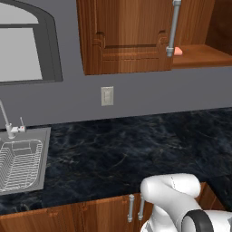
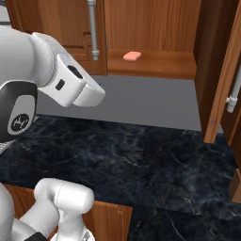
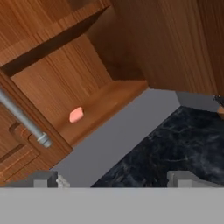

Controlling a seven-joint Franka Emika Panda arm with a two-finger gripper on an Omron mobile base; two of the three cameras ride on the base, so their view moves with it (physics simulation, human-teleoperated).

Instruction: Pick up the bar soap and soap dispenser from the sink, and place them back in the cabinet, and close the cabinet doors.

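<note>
The salmon bar soap (image 2: 132,56) lies on the floor of the open cabinet (image 2: 155,64), near its left side; it also appears as the bar soap (image 1: 178,50) and the bar soap (image 3: 76,115). My gripper (image 3: 114,180) hangs open and empty, out in front of the cabinet, above the counter and well apart from the soap. Only one cabinet door stands open: the right door; the left door (image 1: 127,36) is closed. The sink (image 1: 45,154) sits far left with its wire rack. The soap dispenser is out of view.
A dark marble counter (image 2: 141,155) runs below the cabinet. A wall switch (image 1: 107,95) sits on the grey wall, a window (image 1: 22,45) at the left. The left door's bar handle (image 3: 26,122) juts close to the hand. Lower cupboards (image 1: 90,215) front the counter.
</note>
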